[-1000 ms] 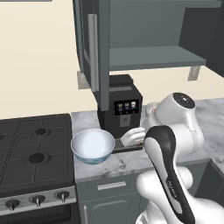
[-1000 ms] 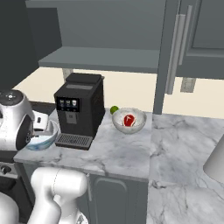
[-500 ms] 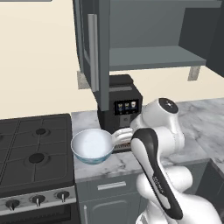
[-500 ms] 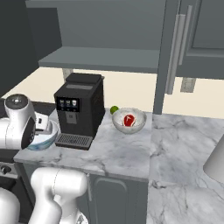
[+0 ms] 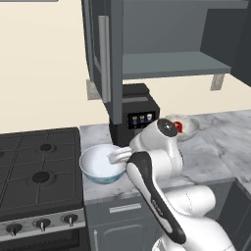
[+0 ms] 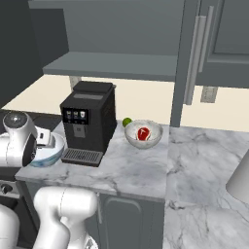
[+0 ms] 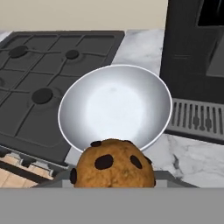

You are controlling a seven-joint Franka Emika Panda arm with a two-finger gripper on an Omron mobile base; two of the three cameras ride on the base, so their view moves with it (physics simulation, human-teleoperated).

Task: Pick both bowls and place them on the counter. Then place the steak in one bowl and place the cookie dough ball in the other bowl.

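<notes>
Hand view puts the brown cookie dough ball speckled with dark chips (image 7: pixel 113 163) right at the bottom, where we take it to be pinched in our pincer, just short of the near rim of the wide white bowl with the pale plain inside (image 7: pixel 114 105). From the left base view we see that bowl (image 5: pixel 101 163) standing on the veined marble worktop (image 5: pixel 215 142) between the black gas stove top (image 5: pixel 39 169) and the black coffee machine (image 5: pixel 135 115). From the right base view we see the raw red steak (image 6: pixel 143 133) lying in the smaller grey marbled bowl (image 6: pixel 143 135), beyond the machine.
</notes>
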